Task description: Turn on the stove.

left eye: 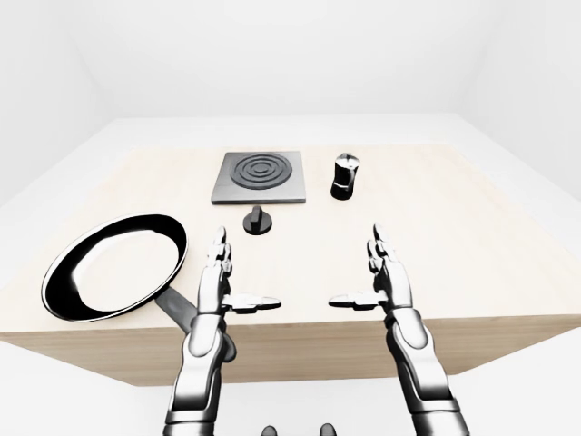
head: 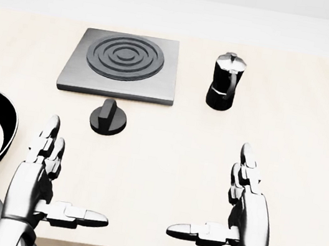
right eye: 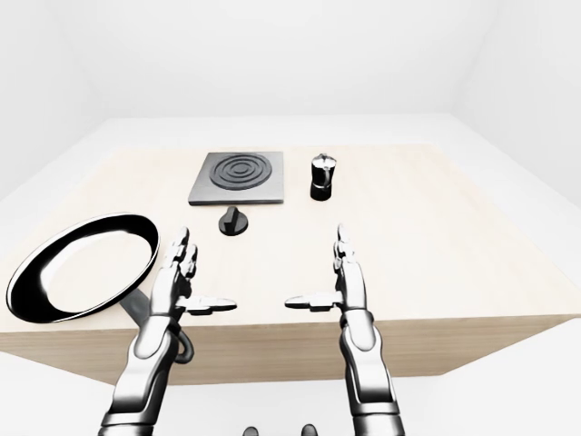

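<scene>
Wooden table (head: pixel 316 123) fills the head view. Stove (head: pixel 122 64), a flat dark plate with 1 ringed burner, lies at about 11 o'clock from the view's centre. Its knob (head: pixel 108 117), a separate black dial with a raised bar grip, sits on the table just beside the stove's lower edge, at 6 o'clock from the burner. That placement puts the control nearer the robot than the hot surface, so reaching it should not mean crossing the burner.

Moka pot (head: pixel 225 81) stands upright at 3 o'clock from the stove, near it but apart. Frying pan (left eye: pixel 113 265) rests at 9 o'clock from the left hand, handle running down under that forearm toward the table's near edge. Neither seems needed for this task.

Left hand (head: pixel 40 168) is released: fingers extended toward 12 o'clock, thumb out sideways toward 3 o'clock, holding nothing. Right hand (head: pixel 246 200) mirrors it, also released and empty, thumb toward 9 o'clock. Both hover low over the table's near part, well short of the knob. The spread pose reads as a neutral ready stance, not a grasp.

Judgement: reach not begun. The knob lies at roughly 1 o'clock from the left hand, the nearer candidate. The bar grip points about 12 o'clock; I cannot tell if that means off.
</scene>
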Controlling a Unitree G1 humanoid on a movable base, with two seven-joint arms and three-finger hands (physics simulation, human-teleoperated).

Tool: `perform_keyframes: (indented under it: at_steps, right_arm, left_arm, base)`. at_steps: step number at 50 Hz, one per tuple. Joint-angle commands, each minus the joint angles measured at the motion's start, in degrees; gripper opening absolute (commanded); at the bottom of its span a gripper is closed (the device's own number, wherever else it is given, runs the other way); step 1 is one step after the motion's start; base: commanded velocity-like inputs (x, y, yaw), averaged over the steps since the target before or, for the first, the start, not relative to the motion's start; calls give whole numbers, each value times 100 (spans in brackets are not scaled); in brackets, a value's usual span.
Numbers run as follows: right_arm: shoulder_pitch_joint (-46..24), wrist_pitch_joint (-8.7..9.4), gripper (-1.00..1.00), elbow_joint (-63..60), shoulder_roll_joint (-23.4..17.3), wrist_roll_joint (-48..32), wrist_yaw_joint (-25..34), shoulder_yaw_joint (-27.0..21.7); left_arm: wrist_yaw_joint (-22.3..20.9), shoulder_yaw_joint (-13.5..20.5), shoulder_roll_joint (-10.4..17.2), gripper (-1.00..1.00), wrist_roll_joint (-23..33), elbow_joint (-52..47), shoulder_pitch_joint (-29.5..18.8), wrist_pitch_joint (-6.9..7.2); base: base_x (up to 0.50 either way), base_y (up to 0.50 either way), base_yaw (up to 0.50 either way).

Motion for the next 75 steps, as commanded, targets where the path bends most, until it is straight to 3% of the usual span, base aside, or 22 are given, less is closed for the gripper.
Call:
perform_keyframes:
  at_steps: [1, 14, 23, 52, 72, 73, 75]
  right_arm:
    - [-29, -37, 100, 153, -69, 60, 133, -133]
    - [-67, -105, 100, 265, -70, 69, 129, -142]
    - [-22, -30, 100, 151, -71, 66, 129, -130]
    - [-53, -40, 100, 215, -74, 73, 127, -144]
    - [-47, -58, 100, 236, -71, 73, 126, -143]
    - [-43, 134, 100, 39, -79, 80, 121, -140]
    - [-41, 151, 100, 21, -78, 80, 121, -140]
  left_arm:
    - [-138, 131, 66, 100, -75, 60, -6, -45]
    - [-148, 130, 69, 100, -73, 102, -23, -67]
    - [-150, 115, 65, 100, -62, 49, 4, -35]
    - [-144, 118, 65, 100, -52, 94, -15, -36]
    - [-145, 123, 67, 100, -52, 89, -10, -32]
    - [-145, 123, 66, 100, -53, 81, -8, -25]
    - [-143, 123, 67, 100, -55, 56, -10, 1]
  base:
    - [0, 0, 0]
    - [0, 0, 0]
    - [0, 0, 0]
    - [0, 0, 0]
    - [22, 0, 0]
    - [23, 0, 0]
    - [23, 0, 0]
